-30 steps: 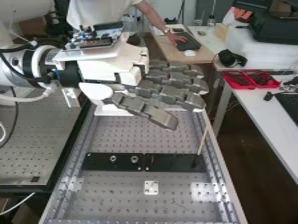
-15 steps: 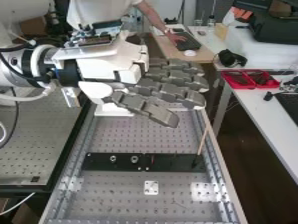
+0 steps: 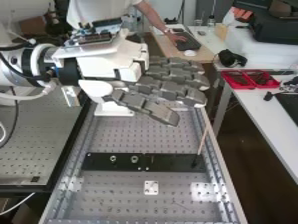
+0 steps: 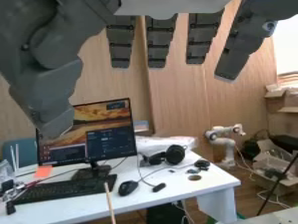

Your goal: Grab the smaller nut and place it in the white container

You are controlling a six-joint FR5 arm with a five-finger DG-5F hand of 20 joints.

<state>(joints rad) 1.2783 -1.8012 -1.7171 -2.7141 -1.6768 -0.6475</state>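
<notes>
The hand is above the far part of the perforated bench, its fingers straight and spread, with nothing seen in them. Dark fingers of the hand and its thumb hang in the wrist view. Close below the hand in the high view, a white object stands partly hidden; I cannot tell if it is the container. On the flat black bar, well below the hand in the picture, stand the larger nut and the smaller nut.
A thin wooden stick rises from the bar's right end. A small white plate lies on the bench. Red trays sit on the white side table. The wrist view has a monitor on a desk.
The hand's thumb has shifted very slightly upward in the high view. The larger nut, the smaller nut and the bar have not moved.
</notes>
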